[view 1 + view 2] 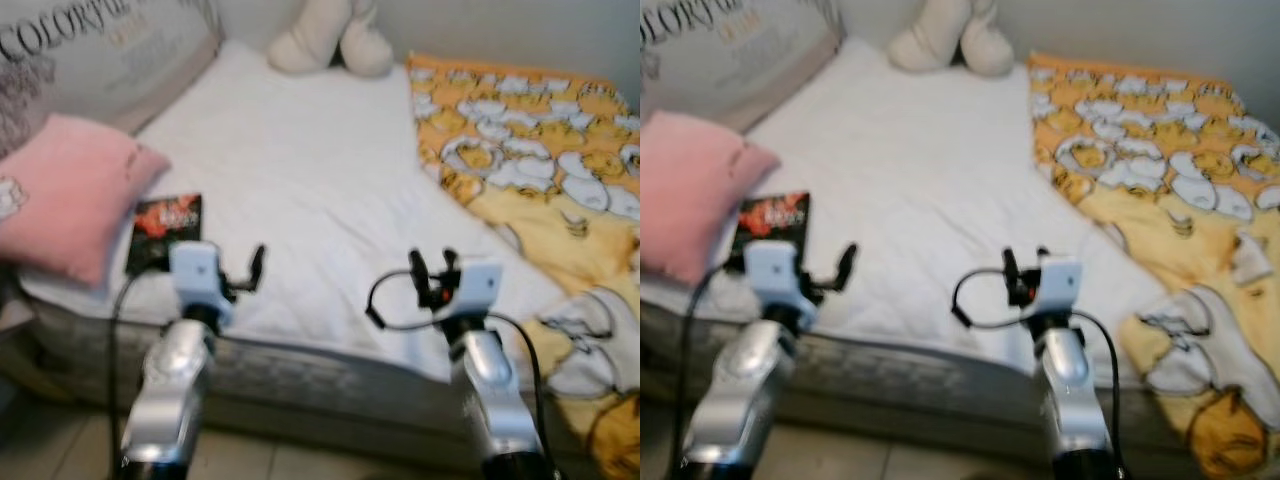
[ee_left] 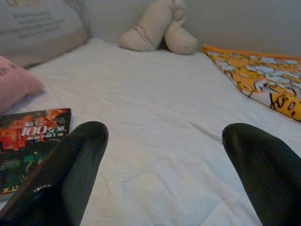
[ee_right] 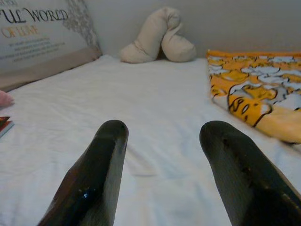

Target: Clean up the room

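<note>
Dark red-covered book (image 1: 165, 231) flat on white bed (image 1: 300, 190), beside pink pillow (image 1: 65, 190); crumpled yellow blanket (image 1: 540, 170) opposite.

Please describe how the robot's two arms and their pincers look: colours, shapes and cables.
Both arms are silver and rounded, each ending in a white box-shaped wrist block. The left pincer and right pincer have two long black fingers with ribbed surfaces. Black cables run along each arm.
</note>
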